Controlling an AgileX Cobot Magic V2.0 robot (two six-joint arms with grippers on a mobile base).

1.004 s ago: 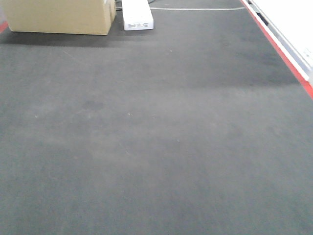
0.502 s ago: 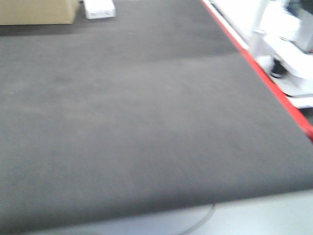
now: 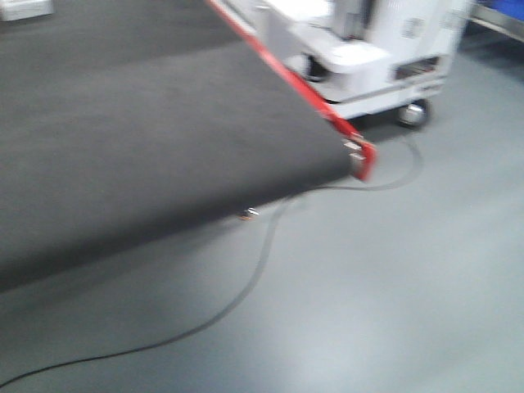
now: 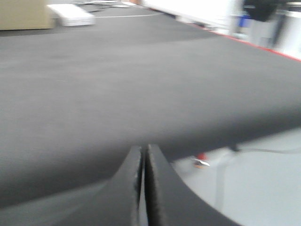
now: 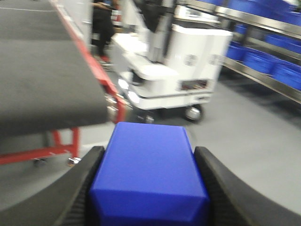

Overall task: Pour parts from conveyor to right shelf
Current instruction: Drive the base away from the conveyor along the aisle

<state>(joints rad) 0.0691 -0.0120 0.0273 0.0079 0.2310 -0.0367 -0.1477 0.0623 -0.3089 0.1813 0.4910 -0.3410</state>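
My right pincer (image 5: 151,197) pinches the blue block (image 5: 148,165) by its sides, clear of the conveyor (image 5: 42,80), likely for carrying toward the shelf (image 5: 256,20). My left pincer (image 4: 143,162) is pressed together, empty.

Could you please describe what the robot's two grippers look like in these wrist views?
The left gripper has two dark grey, matte fingers that curve and widen towards the camera, narrowing at the tips. The right gripper has similar black, curved fingers. No cables, markings or arm links show.
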